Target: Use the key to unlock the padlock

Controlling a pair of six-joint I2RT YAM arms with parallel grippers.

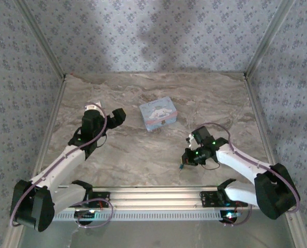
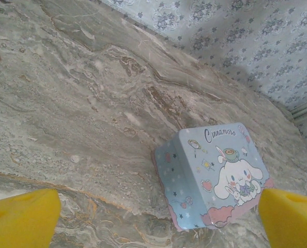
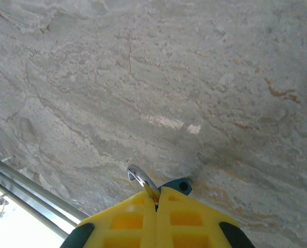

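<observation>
My right gripper [image 3: 157, 196] is shut on the padlock [image 3: 177, 185], low over the marble table. A dark-blue corner with a round hole pokes out past the yellow pads, and the silvery curved shackle [image 3: 140, 178] sticks out between them with one end free. In the top view the right gripper [image 1: 186, 157] hangs at the front right with the tiny lock [image 1: 181, 166] under its tip. My left gripper [image 1: 106, 112] stands open at the left, nothing between its yellow pads [image 2: 21, 219]. The key is hidden or out of view.
A pastel blue cartoon-dog box [image 1: 158, 113] lies at the middle back of the table, just beyond my left gripper's right pad [image 2: 290, 217] and tilted in that view [image 2: 215, 175]. Patterned walls close in three sides. An aluminium rail [image 3: 29, 194] runs along the near edge.
</observation>
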